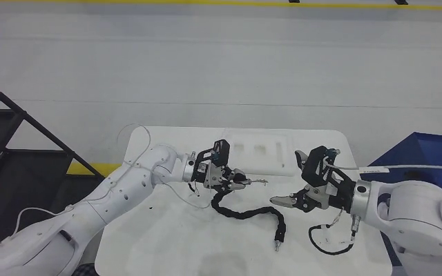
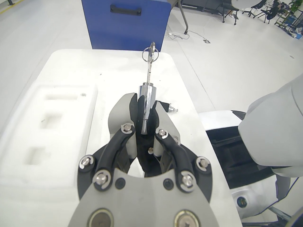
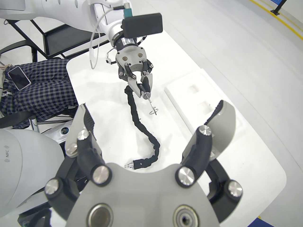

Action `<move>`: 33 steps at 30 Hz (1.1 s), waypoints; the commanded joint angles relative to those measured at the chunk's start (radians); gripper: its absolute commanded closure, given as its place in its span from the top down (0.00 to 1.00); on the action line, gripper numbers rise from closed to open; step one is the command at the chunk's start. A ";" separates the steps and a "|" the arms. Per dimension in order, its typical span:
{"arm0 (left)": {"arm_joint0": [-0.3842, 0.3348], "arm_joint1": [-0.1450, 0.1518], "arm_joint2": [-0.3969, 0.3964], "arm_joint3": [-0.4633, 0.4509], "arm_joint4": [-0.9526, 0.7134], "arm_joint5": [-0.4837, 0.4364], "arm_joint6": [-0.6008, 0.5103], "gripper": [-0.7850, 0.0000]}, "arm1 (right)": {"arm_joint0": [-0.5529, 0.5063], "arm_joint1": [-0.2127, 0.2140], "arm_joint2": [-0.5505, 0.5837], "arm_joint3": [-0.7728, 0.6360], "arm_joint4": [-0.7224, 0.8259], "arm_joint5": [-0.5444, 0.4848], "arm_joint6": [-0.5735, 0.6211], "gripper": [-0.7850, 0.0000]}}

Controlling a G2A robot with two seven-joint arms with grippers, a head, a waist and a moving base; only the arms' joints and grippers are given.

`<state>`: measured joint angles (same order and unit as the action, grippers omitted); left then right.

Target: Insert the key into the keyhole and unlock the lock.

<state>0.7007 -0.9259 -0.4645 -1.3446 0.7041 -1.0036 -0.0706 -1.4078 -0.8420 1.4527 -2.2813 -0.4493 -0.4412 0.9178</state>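
Top view first: my left gripper (image 1: 238, 181) is over the middle of the white counter (image 1: 173, 234), clamped on the chrome lock barrel (image 1: 243, 181). The key (image 1: 259, 182) sticks out of the barrel's end, pointing toward my other arm. The lock's black cable (image 1: 248, 212) snakes away across the counter to its plug end (image 1: 278, 241). My right gripper (image 1: 290, 179) sits off to the side, apart from the key, with its jaws spread wide and nothing in them. A white foam tray (image 1: 259, 155) lies at the far edge.

Over to the left wrist: both pads are pinched tight against the barrel. The key blade stands in the keyhole, and its key ring (image 2: 151, 53) hangs at the far tip, clear of the counter. The plug end peeks out just beside my finger. A blue cabinet (image 2: 125, 17) stands on the floor beyond the counter.

Now the right wrist: my own two fingers are wide apart and empty. Between them, farther off, I see the left gripper holding the barrel above the counter, key and ring pointing my way. The cable droops from the barrel and curls along the surface, with the foam tray near it.
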 commanded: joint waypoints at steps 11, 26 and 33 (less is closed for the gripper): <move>0.000 -0.085 0.073 0.164 0.060 0.038 -0.094 0.05 | -0.009 0.001 -0.015 0.024 -0.019 -0.032 -0.023 1.00; -0.071 -0.168 0.092 0.277 0.013 -0.009 -0.081 1.00 | 0.046 -0.001 -0.066 0.154 -0.006 -0.112 -0.051 1.00; -0.185 -0.131 0.060 0.221 -0.053 -0.009 -0.064 1.00 | 0.179 -0.004 -0.091 0.324 0.066 -0.273 -0.089 1.00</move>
<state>0.5370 -1.0658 -0.3983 -1.1124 0.6704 -1.0123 -0.1395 -1.2590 -0.8456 1.3647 -1.9929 -0.4002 -0.6851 0.8341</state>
